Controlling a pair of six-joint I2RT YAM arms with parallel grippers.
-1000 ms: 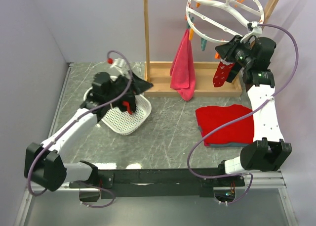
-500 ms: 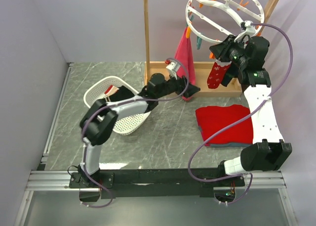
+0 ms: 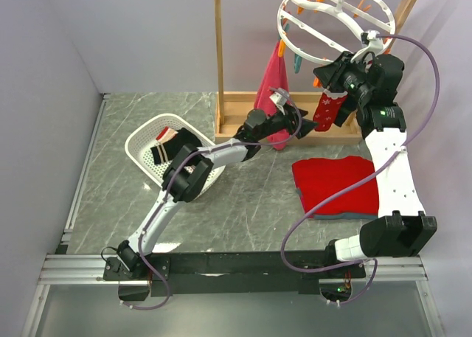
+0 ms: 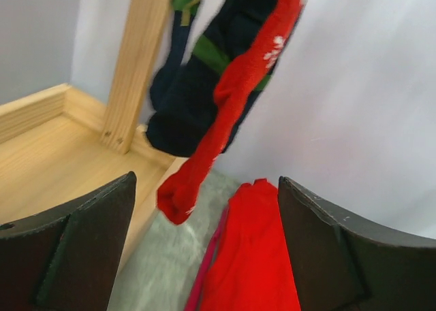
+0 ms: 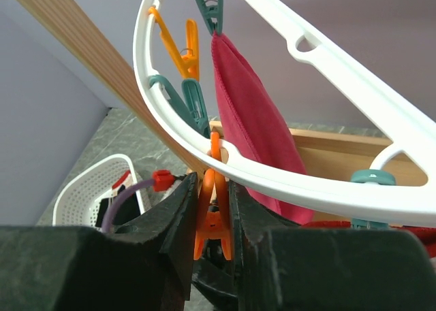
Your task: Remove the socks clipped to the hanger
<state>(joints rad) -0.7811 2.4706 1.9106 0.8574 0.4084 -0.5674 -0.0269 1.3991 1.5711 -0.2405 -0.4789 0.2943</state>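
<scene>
Right gripper [image 5: 213, 202] is pinched shut on an orange clip [image 5: 212, 233] that dangles from the rim of the hanger [image 5: 293, 185]. The two dark fingers press the clip from either side. In the overhead view this gripper [image 3: 333, 75] sits at about 1 o'clock, right under the near edge of the white hanger [image 3: 282, 27], which hangs from the wooden rack [image 3: 219, 49]. A red sock [image 3: 327, 108] with white flecks hangs just below it.

The left gripper [image 3: 296, 117] reaches out towards 1 o'clock across the table, close to the red sock and in front of the pink towel [image 3: 271, 82]. In its own wrist view the left gripper [image 4: 204, 256] has its jaws spread wide, with nothing between them. The red sock [image 4: 228, 107] hangs at 12 o'clock of that view, somewhat blurred. A navy sock [image 4: 187, 113] with green stripes hangs just beside it towards 11 o'clock, next to a post of the wooden rack [image 4: 136, 66]. A folded red cloth [image 4: 252, 263] lies below at 6 o'clock.

In the overhead view, a white basket [image 3: 140, 141] stands at 9 o'clock with dark socks [image 3: 175, 145] lying inside it. The folded red cloth [image 3: 335, 186] lies at 4 o'clock.
</scene>
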